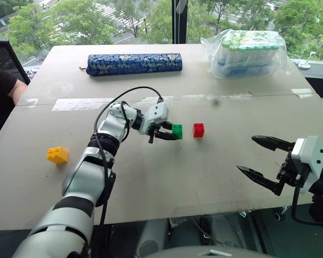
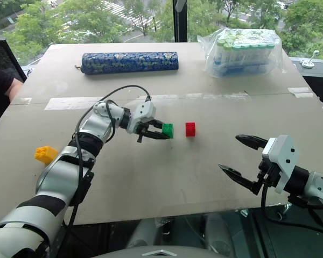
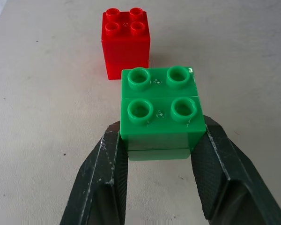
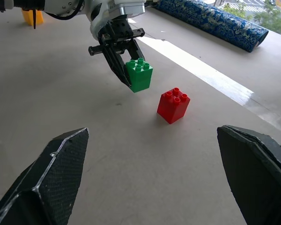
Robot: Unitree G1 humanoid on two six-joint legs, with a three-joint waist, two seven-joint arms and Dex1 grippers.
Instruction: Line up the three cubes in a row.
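My left gripper [image 1: 172, 132] is shut on the green cube [image 1: 177, 130], its fingers [image 3: 103, 178] pressing the cube's two sides. The green cube hangs slightly above the table, just left of the red cube [image 1: 198, 130], with a small gap between them. The red cube stands upright on the table near the middle. Far to the left, the yellow cube [image 1: 57, 155] sits alone on the table. My right gripper [image 1: 245, 153] is open with nothing between its fingers. It hovers by the table's front right edge, pointing toward the red and green cubes.
A long blue patterned roll [image 1: 134, 64] lies at the back of the table [image 1: 204, 188]. A clear bag of green-capped tubes [image 1: 247, 52] sits at the back right. A tape strip [image 1: 75, 104] crosses the table. A person's arm [image 1: 2, 86] shows at the left edge.
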